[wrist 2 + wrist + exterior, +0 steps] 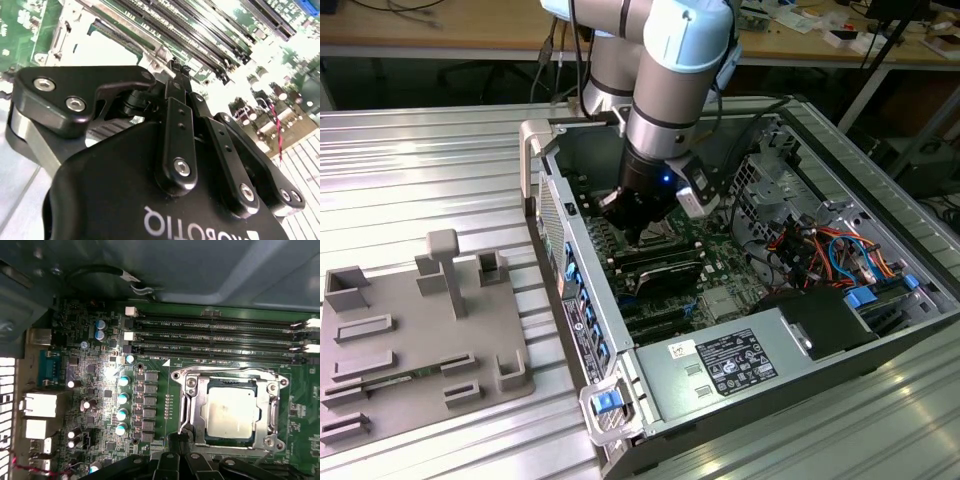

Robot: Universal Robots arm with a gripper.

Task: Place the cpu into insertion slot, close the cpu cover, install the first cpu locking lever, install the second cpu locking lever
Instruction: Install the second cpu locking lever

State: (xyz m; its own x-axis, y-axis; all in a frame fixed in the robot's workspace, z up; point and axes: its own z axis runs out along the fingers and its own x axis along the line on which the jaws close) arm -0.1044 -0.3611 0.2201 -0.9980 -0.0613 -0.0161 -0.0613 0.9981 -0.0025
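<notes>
The cpu (230, 412) shows its silver-grey top and lies flat inside the insertion slot (226, 374) on the green motherboard. The cpu cover (266, 412), a shiny metal frame, lies down around the chip. My gripper (178, 438) is at the socket's corner, its dark tips touching or just above the metal rim where a thin lever (183, 407) runs along the socket's side. In the second wrist view the gripper (177, 68) has its two black fingers (172, 107) drawn together, shut with nothing seen between them. In the exterior view the gripper (638, 232) reaches down into the open computer case (560, 250).
Long black memory slots (220, 335) run beside the socket, and a column of capacitors (122, 397) stands on its other side. Case walls surround the board, with a power supply (740, 362) and coloured cables (820, 250) nearby. A grey fixture tray (420, 340) lies at the exterior view's left.
</notes>
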